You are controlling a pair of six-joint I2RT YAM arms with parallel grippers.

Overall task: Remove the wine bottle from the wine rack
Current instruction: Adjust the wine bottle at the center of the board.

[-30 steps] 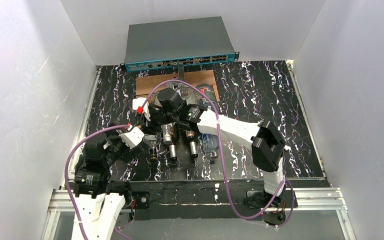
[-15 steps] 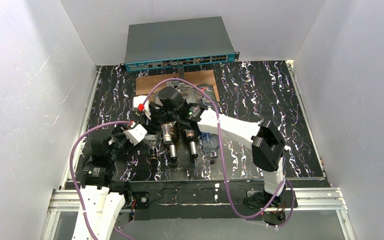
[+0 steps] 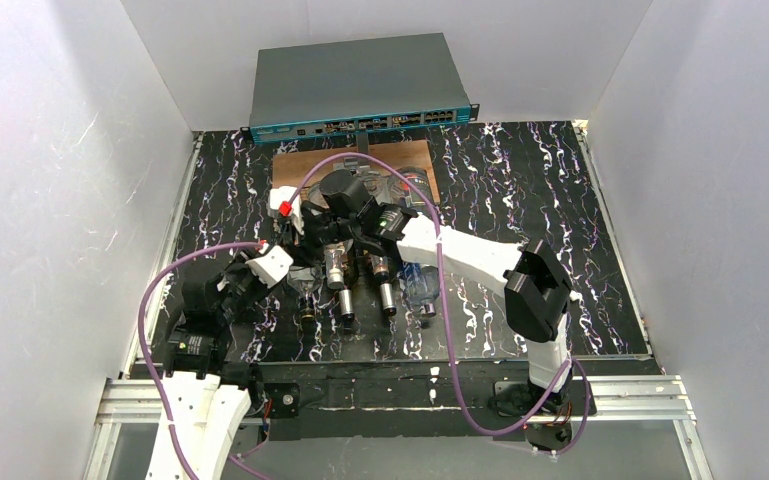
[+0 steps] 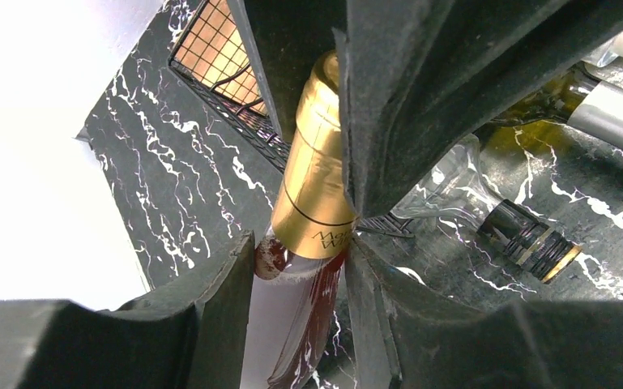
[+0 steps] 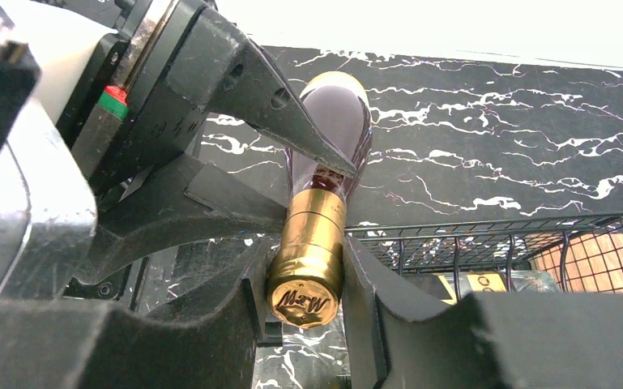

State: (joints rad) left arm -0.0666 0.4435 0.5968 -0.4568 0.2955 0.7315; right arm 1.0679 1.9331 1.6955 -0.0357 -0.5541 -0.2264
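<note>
The wine bottle (image 5: 312, 235) holds red wine and wears a gold foil cap (image 4: 312, 186). It hangs tilted just beside the left end of the black wire wine rack (image 5: 486, 243), over the marbled table. My right gripper (image 5: 304, 267) is shut on the foil-wrapped neck near its tip. My left gripper (image 4: 298, 267) is shut on the glass just below the foil, both fingers against it. In the top view both grippers meet left of the rack (image 3: 360, 270), and the arms hide the bottle there.
Other bottles (image 3: 385, 285) lie in the rack's cradles, necks toward me; one clear bottle has a black cap (image 4: 526, 243). A brown wooden board (image 3: 300, 165) lies behind the rack, a grey network switch (image 3: 360, 85) at the back. White walls enclose the table.
My left gripper has shut from wide open onto the bottle below the foil. The right gripper kept its grip and shifted slightly toward the back.
</note>
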